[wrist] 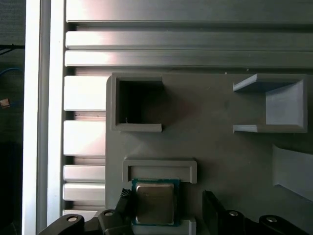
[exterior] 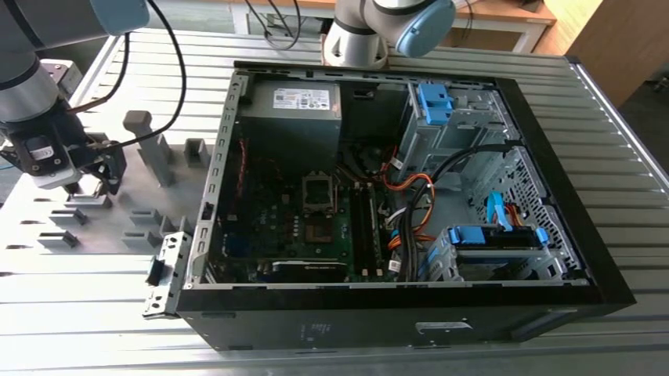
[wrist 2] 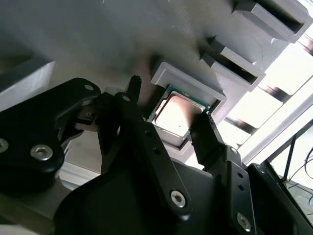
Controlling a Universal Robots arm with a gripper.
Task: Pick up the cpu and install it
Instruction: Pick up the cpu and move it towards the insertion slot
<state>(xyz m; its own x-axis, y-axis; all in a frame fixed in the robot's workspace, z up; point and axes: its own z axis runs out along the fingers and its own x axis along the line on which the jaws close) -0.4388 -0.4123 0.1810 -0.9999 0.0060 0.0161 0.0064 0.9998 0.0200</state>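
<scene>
The cpu (wrist 2: 174,116), a small square chip with a silvery metal top, lies flat in a grey plastic holder (wrist 2: 193,84) on the grey fixture plate (exterior: 157,196). In the first wrist view the cpu (wrist: 155,203) sits inside the same holder (wrist: 160,168). My gripper (wrist 2: 170,100) hangs low over it, open, with one black finger on each side of the chip. One fingertip (wrist: 124,195) is close to the chip's edge; the other (wrist: 209,198) stands a little apart. In the exterior view the gripper (exterior: 91,186) is at the far left, beside the open computer case (exterior: 225,141).
The case lies open with the motherboard socket (exterior: 319,192) in its middle and the grey power supply (exterior: 298,110) at the back. Orange cables (exterior: 413,188) and blue drive bays (exterior: 497,235) fill the exterior view's right side. Several grey holders (exterior: 157,153) stand on the fixture plate.
</scene>
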